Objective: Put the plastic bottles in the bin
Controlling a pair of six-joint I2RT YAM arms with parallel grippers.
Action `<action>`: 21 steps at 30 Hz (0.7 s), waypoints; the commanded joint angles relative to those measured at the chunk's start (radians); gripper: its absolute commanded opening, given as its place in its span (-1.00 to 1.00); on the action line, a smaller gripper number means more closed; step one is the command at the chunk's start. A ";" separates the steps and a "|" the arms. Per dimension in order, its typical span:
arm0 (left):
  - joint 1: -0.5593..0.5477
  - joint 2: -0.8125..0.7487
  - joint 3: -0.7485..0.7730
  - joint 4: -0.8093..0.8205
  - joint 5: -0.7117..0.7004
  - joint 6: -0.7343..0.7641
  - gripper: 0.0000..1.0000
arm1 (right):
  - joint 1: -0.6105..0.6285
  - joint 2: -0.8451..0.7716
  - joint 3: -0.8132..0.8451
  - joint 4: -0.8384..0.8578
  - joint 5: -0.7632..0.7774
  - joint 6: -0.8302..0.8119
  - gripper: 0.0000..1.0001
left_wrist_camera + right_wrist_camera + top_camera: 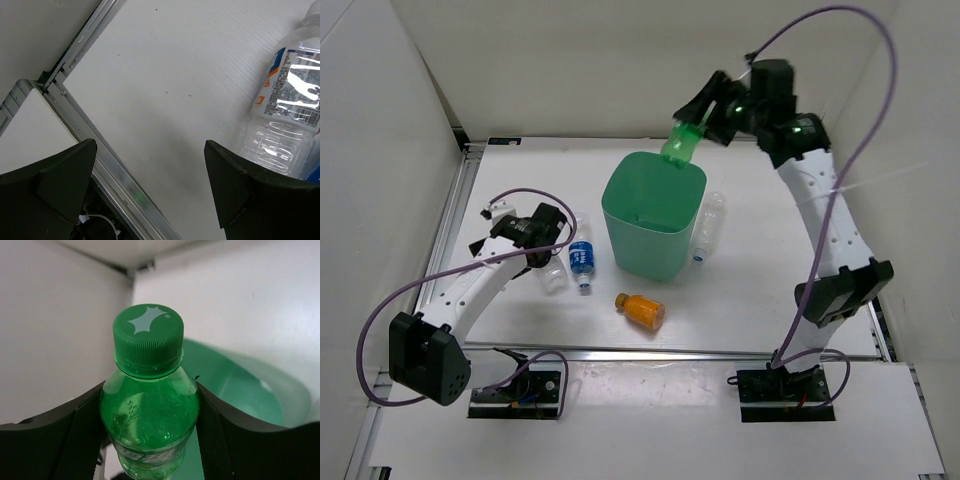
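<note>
Nearest, toward the front edge of the white worktop (750,300), the short orange bottle (640,310) is seen lying on its side, apart from everything else. Just beyond it to the left, the blue-label bottle (582,263) and a clear bottle (553,280) are laid side by side, close to the left claw (150,150). That claw is held low over the worktop and spread wide, with nothing between its fingers. In its wrist view the clear bottle is seen just beside one finger, and whether the two touch cannot be told.

Farther in, the mint-green bin (645,250) is stood upright at the middle of the worktop. A second clear bottle (708,228) is laid along its right wall, either just beside it or against it.

Farthest back, the right claw (698,122) is raised over the bin's far rim. The green bottle (150,405) is pinched by its body, with a finger (75,435) pressed to each side. The bottle is held tilted, its capped end pointed back toward the claw's wrist camera and its base toward the bin's open mouth.
</note>
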 commanded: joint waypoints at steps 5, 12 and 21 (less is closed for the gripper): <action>-0.006 0.014 0.073 0.003 -0.028 0.005 1.00 | 0.086 0.022 -0.183 -0.106 0.070 -0.027 0.27; -0.006 0.005 0.052 -0.006 0.004 -0.019 1.00 | 0.031 -0.101 -0.145 -0.131 0.271 -0.026 1.00; -0.015 -0.008 0.031 -0.006 0.004 -0.019 1.00 | -0.308 -0.011 -0.329 -0.140 0.060 -0.080 1.00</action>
